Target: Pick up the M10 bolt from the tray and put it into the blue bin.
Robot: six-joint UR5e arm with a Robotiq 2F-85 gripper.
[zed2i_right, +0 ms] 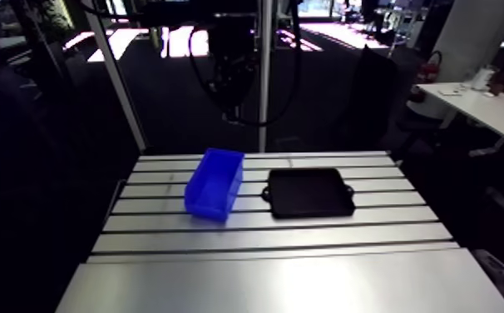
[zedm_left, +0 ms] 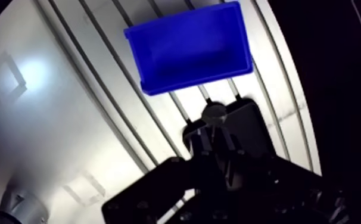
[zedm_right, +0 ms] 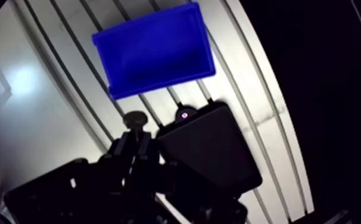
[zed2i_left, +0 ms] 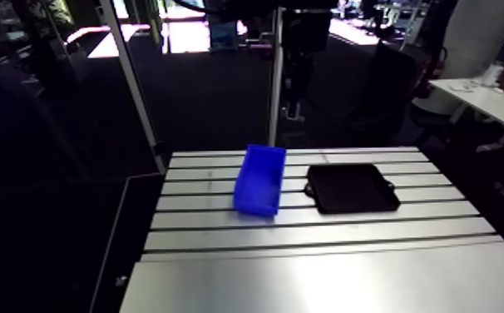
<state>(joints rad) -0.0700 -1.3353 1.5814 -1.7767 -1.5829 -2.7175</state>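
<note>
Gripper (zedm_left: 214,133) is pinched narrow on the M10 bolt (zedm_left: 214,112). In the wrist view we see the round head poking out just past the fingertips, with the shank hidden between them. We judge the shank grip is for a firm pinch that lets the bolt fall free once the jaws part.

The bolt is up in the air, off the tray (zedm_left: 251,122). The tray lies under the gripper and looks bare in the arm view. The blue bin (zedm_left: 192,77) sits ahead of the gripper, just beside the tray, open side up. The two don't touch. The bin's inside looks empty.

We read the step as the carry: pick done, drop not yet done. Next the bolt needs to be over the bin's opening before letting go. We judge a release from this height risks a bounce out or a hit on the rim.

Surface: the table (zed2i_left: 305,275) is slotted aluminium, with long grooves running under the bin and tray. Off to the gripper's side is a smooth plain plate with a glare patch.

Room: the gripper hangs well above the table, so we judge there is clearance over the bin wall. We see no other loose item near the bin or tray.
</note>
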